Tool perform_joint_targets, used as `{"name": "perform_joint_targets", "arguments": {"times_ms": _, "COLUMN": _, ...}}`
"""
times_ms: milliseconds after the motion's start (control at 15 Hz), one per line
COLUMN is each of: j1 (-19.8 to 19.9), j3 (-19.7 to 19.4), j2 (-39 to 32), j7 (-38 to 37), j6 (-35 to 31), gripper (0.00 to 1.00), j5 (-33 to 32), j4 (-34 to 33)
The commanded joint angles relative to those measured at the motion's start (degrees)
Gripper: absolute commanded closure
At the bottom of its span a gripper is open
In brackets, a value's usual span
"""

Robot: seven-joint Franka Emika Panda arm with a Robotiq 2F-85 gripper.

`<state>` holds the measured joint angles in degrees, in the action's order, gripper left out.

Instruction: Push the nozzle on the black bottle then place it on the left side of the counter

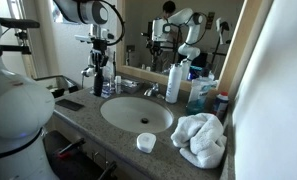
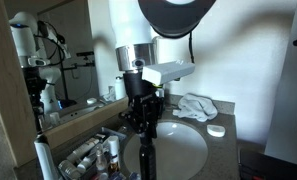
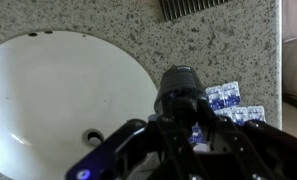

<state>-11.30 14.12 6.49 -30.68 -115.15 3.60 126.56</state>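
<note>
The black bottle (image 1: pixel 99 84) is held upright over the speckled counter (image 1: pixel 93 118), beside the sink on the side away from the towel. It shows below my gripper in an exterior view (image 2: pixel 146 160). In the wrist view its round pump head (image 3: pixel 178 85) sits between my fingers. My gripper (image 1: pixel 97 68) points straight down over the bottle's top in both exterior views (image 2: pixel 143 128). In the wrist view the fingers (image 3: pixel 181 122) hold the bottle just under the nozzle. The bottle's lower body shows past the fingers there.
The white oval sink (image 1: pixel 136 112) fills the middle of the counter, with a faucet (image 1: pixel 148 90) behind. A white bottle (image 1: pixel 174 82), a crumpled white towel (image 1: pixel 200 138) and a small white cap (image 1: pixel 146 142) lie past it. Blue packets (image 3: pixel 228 95) lie by the black bottle.
</note>
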Motion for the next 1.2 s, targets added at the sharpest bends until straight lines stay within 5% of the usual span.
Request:
{"name": "perform_joint_targets", "arguments": {"times_ms": 0, "j1": -0.5, "j3": 0.8, "j2": 1.2, "j7": -2.1, "j6": -2.2, "gripper": 0.88, "j5": 0.3, "j4": 2.5}}
{"name": "perform_joint_targets", "arguments": {"times_ms": 400, "j1": -0.6, "j3": 0.9, "j2": 1.1, "j7": -3.0, "j6": -2.9, "gripper": 0.88, "j5": -1.0, "j4": 3.2}}
{"name": "perform_joint_targets", "arguments": {"times_ms": 467, "j1": -0.6, "j3": 0.9, "j2": 0.9, "j7": -3.1, "j6": -2.7, "gripper": 0.44, "j5": -1.0, "j4": 3.0}}
{"name": "perform_joint_targets", "arguments": {"times_ms": 933, "j1": -0.5, "j3": 0.8, "j2": 0.9, "j7": -2.8, "j6": -2.1, "gripper": 0.01, "j5": -0.7, "j4": 2.7}}
{"name": "perform_joint_targets", "arguments": {"times_ms": 1133, "j1": -0.2, "j3": 0.3, "j2": 1.4, "j7": -2.5, "j6": -1.8, "gripper": 0.0, "j5": 0.1, "j4": 2.2}}
